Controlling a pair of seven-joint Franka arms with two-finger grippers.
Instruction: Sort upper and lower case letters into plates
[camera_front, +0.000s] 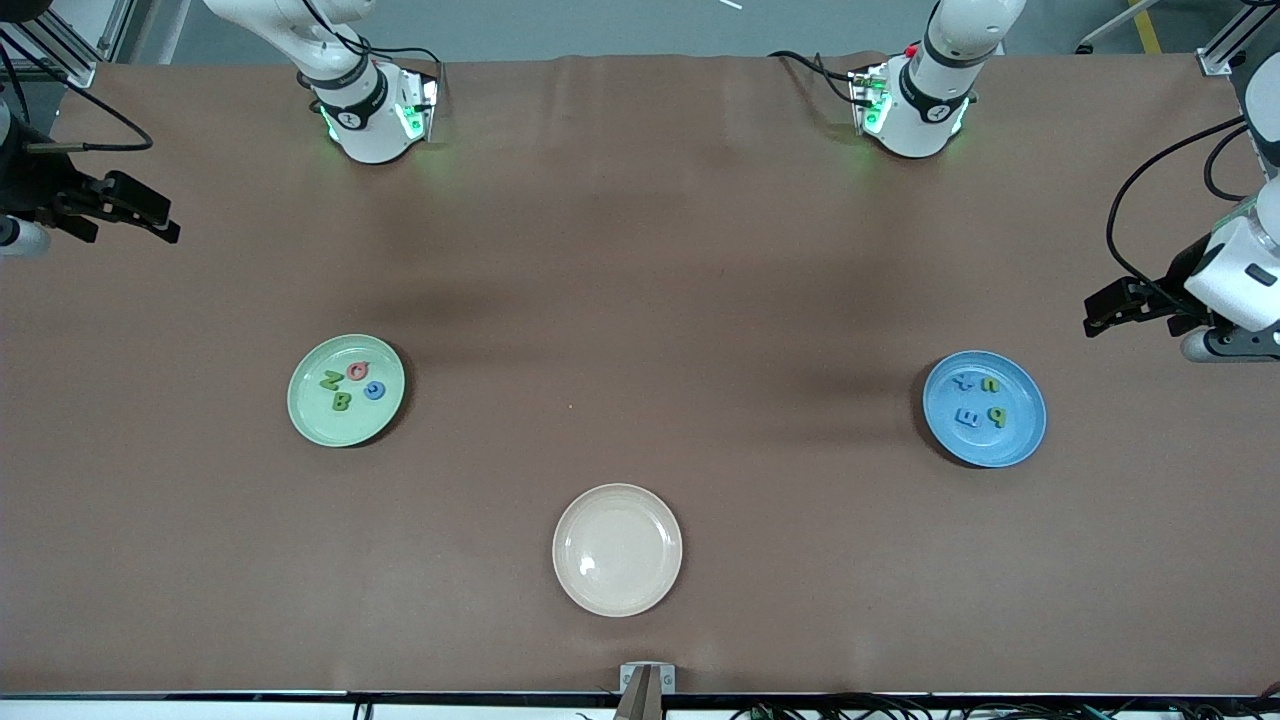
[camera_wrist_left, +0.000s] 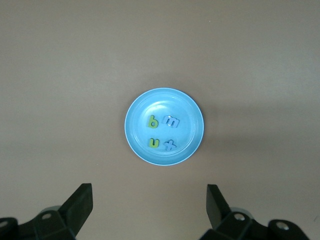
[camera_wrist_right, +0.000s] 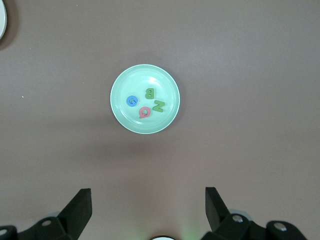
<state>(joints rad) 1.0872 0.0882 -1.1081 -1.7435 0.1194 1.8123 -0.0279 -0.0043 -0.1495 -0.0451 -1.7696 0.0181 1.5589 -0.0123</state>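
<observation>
Now, four capital letters (camera_front: 349, 384) lie in the pale green plate (camera_front: 312, 418) and four small letters (camera_front: 978, 398) in the bright blue plate (camera_front: 1020, 440), so sorting looks finished; the cream plate (camera_front: 617, 592) holds nothing. Both my left gripper (camera_wrist_left: 149, 210) and right gripper (camera_wrist_right: 148, 210) hang wide apart, holding nothing, high above the tabletop (camera_front: 640, 300), so I'd best just wait.

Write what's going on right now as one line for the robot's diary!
green plate: four uppercase letters | blue plate: four lowercase letters | cream plate: empty | left gripper: open, waiting | right gripper: open, waiting
</observation>
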